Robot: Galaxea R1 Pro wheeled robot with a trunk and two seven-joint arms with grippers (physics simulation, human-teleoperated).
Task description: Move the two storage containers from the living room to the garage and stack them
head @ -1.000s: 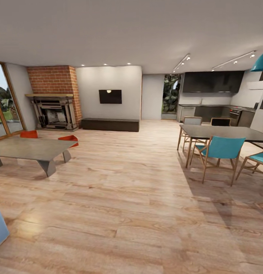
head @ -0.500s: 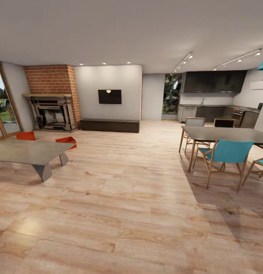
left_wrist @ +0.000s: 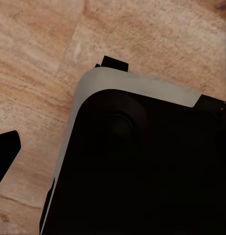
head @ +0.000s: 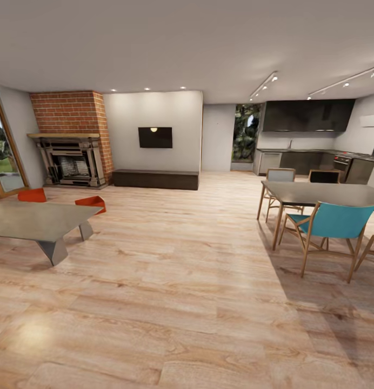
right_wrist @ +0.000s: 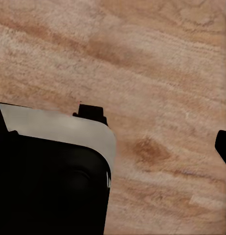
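The head view looks across the living room's wood floor (head: 176, 281). At far left a window (head: 0, 156) meets the wall; next to it stands a brick fireplace (head: 71, 140). In front of that, a grey coffee table (head: 38, 221) sits on the floor, and the two containers lie on the floor just beyond the table's far edge: one bin (head: 32, 195) near the table's far left corner, the other bin (head: 91, 202) near its far right corner, both partly hidden by the tabletop. Further right, a dark screen (head: 155, 137) hangs on the back wall above a low dark bench (head: 155, 179). At right stands a dining table (head: 322, 193) with a blue chair (head: 330, 224) at its near edge, and a dark kitchen (head: 308, 138) behind. The left wrist view shows a dark fingertip (left_wrist: 5, 154) and part of the robot's base (left_wrist: 142, 161) over the wood; the right wrist view shows a fingertip (right_wrist: 224, 144) and the base (right_wrist: 49, 176) likewise. I cannot tell how far either gripper is open; nothing appears between the fingers.
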